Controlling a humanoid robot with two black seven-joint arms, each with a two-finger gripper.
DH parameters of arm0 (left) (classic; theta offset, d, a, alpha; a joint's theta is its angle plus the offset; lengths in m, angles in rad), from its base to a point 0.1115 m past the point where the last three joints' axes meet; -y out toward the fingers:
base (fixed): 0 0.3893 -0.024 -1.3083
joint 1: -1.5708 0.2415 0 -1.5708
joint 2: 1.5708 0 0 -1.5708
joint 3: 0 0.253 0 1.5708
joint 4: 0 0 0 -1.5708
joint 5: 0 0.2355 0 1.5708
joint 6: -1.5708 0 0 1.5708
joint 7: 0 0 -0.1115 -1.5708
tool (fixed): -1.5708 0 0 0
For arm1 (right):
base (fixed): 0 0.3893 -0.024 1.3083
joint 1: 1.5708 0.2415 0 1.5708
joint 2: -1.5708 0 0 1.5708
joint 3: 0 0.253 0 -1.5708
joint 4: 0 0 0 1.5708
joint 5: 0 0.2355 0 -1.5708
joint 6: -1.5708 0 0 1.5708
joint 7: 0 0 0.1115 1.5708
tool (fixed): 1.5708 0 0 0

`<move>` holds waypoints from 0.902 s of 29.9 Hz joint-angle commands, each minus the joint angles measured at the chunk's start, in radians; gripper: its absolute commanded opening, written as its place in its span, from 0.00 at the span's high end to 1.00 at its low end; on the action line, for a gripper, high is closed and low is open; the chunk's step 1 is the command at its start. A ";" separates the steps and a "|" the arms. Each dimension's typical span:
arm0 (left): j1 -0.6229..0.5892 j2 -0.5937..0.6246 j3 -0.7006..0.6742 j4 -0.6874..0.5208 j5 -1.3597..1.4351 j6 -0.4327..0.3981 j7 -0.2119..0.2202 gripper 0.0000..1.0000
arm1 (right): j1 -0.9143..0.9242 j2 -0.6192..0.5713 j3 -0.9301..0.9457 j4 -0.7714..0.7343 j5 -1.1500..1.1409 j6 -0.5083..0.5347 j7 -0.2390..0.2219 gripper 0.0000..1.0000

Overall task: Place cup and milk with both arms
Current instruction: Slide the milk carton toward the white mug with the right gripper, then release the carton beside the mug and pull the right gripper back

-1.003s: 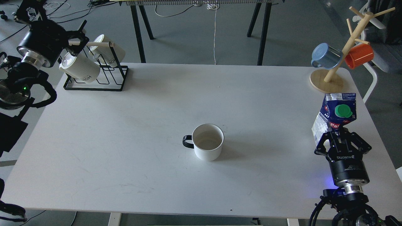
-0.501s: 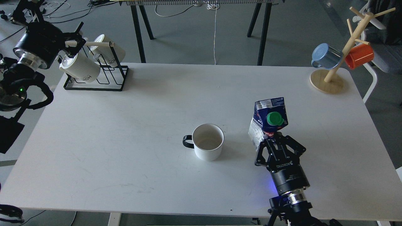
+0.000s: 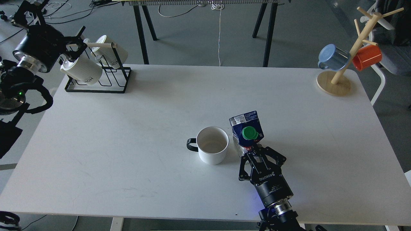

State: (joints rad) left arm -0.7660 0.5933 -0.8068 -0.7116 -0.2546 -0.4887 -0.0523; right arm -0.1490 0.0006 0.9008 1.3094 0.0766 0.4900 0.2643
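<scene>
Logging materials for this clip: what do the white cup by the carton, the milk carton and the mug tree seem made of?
White cup: looks like glazed ceramic or enamel, smooth and glossy, with a black handle. Milk carton: printed coated paperboard, folded top seam, green plastic screw cap. Mug tree: pale unfinished-looking wood, round base and pegs.
</scene>
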 commanded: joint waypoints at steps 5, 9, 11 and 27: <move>-0.003 0.006 0.000 -0.002 0.000 0.000 0.000 0.00 | 0.022 -0.001 -0.003 -0.021 0.002 -0.001 0.001 0.76; -0.003 0.006 0.000 -0.002 0.000 0.000 0.000 0.01 | 0.023 -0.001 0.004 -0.015 0.006 -0.001 0.004 0.57; -0.001 0.005 0.000 0.000 0.000 0.000 0.000 0.01 | 0.022 -0.001 0.006 -0.015 0.006 -0.001 0.006 0.36; 0.000 0.008 0.000 -0.005 0.000 0.000 0.000 0.01 | -0.015 -0.001 0.006 0.080 0.009 -0.001 0.012 0.02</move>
State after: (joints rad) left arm -0.7655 0.6012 -0.8068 -0.7157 -0.2546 -0.4887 -0.0522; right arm -0.1453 0.0001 0.9074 1.3587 0.0867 0.4890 0.2762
